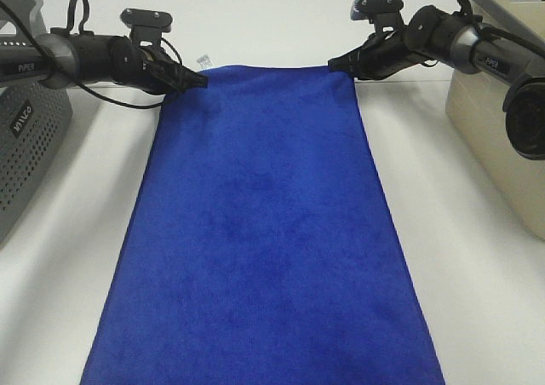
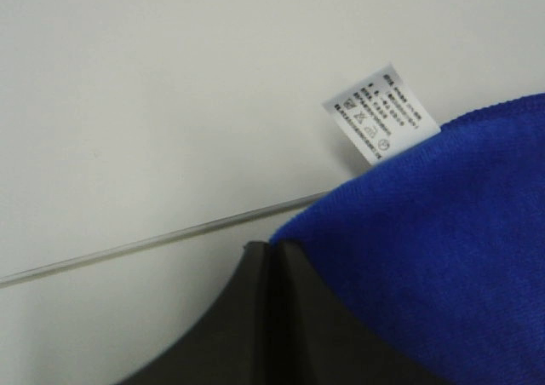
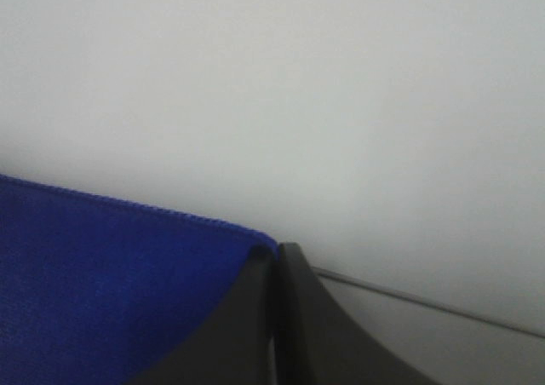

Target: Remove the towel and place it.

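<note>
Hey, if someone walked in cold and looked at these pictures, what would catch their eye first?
The big royal-blue towel running down the middle of the white table. Next, the left tool and right tool, each shut on a far corner of it. A small white tag sticks out by the left corner.

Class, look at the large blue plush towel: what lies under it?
White table shows around the large royal-blue plush towel, which is spread flat. Whatever lies beneath is covered and cannot be seen.
</note>
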{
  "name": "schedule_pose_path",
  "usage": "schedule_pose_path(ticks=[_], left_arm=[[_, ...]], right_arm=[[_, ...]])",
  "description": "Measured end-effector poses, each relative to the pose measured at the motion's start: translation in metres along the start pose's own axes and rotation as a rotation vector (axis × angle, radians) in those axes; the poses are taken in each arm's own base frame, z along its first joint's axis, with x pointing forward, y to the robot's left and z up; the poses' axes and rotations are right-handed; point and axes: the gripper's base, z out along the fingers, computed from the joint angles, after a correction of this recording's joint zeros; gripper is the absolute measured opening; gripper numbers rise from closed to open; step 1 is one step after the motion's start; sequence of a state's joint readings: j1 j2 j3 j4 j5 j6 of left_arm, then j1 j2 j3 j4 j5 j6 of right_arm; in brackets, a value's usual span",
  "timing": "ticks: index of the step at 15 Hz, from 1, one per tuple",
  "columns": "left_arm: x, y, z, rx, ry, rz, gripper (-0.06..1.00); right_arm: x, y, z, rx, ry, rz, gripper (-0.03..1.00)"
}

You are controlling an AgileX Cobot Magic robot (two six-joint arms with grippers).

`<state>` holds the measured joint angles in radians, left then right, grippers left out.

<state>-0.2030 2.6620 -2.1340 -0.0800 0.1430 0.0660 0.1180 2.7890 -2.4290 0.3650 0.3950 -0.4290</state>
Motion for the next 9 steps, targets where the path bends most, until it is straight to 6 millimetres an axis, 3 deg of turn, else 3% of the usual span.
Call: schedule_pose_path(ticks=[5, 7, 9], left_arm=[[-0.0004, 0.0, 0.0, 0.0, -0.004, 0.0, 0.13], [0.0001, 0.0, 0.0003, 0.0, -0.003, 0.0, 0.22], [0.0001, 0.0, 0.0003, 0.0, -0.003, 0.0, 0.37]], right_arm=[[0.0061, 0.0, 0.005, -0.004, 0.008, 0.01, 0.05], [0.006, 0.0003, 0.005, -0.007, 0.007, 0.017, 0.18], [0.0069, 0.0006, 0.0049, -0.015, 0.016, 0.026, 0.38]])
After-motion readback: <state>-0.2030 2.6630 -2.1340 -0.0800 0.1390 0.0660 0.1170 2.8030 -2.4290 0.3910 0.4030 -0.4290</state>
